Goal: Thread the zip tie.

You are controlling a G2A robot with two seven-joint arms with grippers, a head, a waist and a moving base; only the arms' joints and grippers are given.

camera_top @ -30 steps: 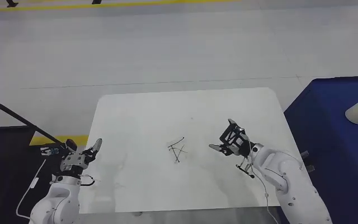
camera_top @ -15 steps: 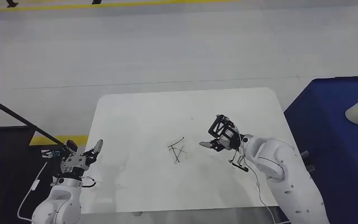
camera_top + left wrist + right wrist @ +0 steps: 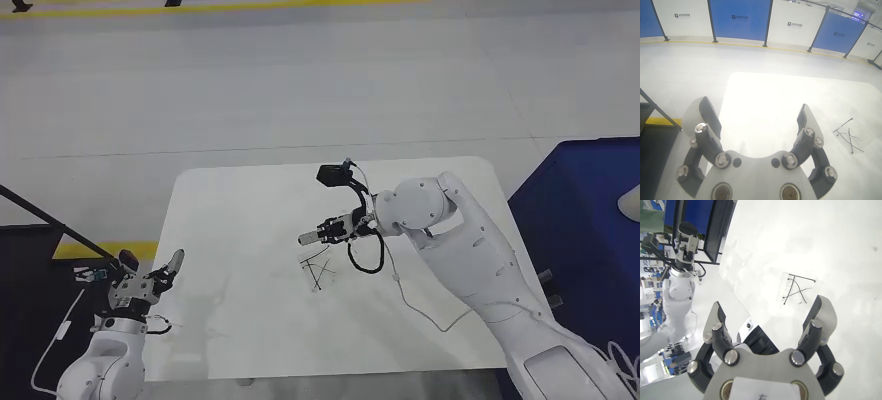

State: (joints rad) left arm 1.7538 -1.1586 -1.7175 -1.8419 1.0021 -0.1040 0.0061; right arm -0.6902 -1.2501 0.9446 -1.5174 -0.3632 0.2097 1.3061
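Thin black plastic zip ties [image 3: 317,268] crossed on clear plastic sheet [image 3: 783,285], ctr of white rectangular table [image 3: 250,220]; R gripper [image 3: 303,239] just behind; L gripper [image 3: 150,262] at table's left edge, well apart.

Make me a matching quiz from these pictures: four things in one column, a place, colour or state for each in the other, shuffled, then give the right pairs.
Things:
1. zip ties
2. left claw
3. right claw
4. table

Descriptions:
A. open, over the table close to the ties
B. white, with rounded corners
C. open, at the table's edge, far from the ties
D. black, lying crossed mid-table

Pairs: 1-D, 2-C, 3-A, 4-B
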